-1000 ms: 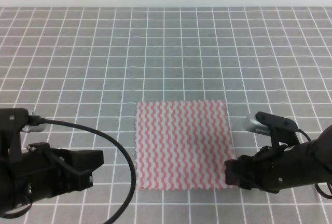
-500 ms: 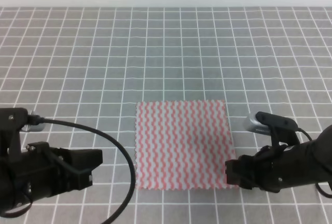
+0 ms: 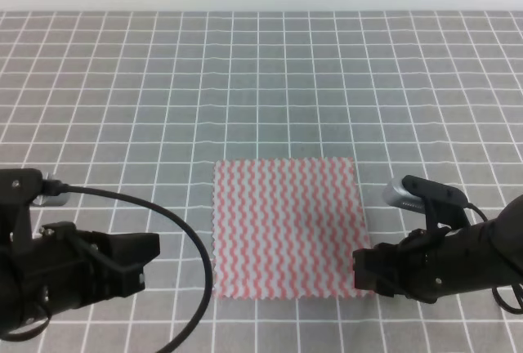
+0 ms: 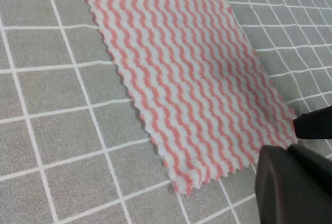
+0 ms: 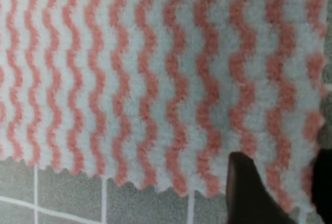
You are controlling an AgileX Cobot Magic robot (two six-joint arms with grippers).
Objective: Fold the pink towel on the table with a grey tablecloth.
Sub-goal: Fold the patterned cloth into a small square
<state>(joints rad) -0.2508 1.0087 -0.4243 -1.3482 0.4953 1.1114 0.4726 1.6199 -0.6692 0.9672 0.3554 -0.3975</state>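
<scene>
Pink towel [image 3: 286,228] spread flat and unfolded on the table with a grey tablecloth [image 3: 261,83], near the front edge and slightly right of centre in the exterior high view; all four serrated edges visible, wavy pink-and-white stripes running front to back. Left gripper [image 3: 151,248] low over the cloth at front left, well apart from the towel's left edge, black cable [image 3: 176,239] arching over it. Right gripper [image 3: 364,269] at the towel's front right corner, its tip overlapping or just touching that corner. Seen from the right wrist: two dark fingers [image 5: 249,193] at bottom right, spread apart, with the striped corner of the towel [image 5: 155,79] lying between and beneath them; contact with the fabric cannot be told, nothing visibly pinched. Seen from the left wrist: towel [image 4: 192,84] lying diagonally across the grid, its nearest zigzag corner pointing toward the camera, and a dark rounded part of the left gripper [image 4: 293,185] at bottom right beside that edge but not on it; a second dark tip [image 4: 314,124] at the right margin, just at the towel's right corner. Opening of the left gripper not determinable from either view. Silver-grey camera housing [image 3: 404,194] atop the right arm, just right of the towel.
</scene>
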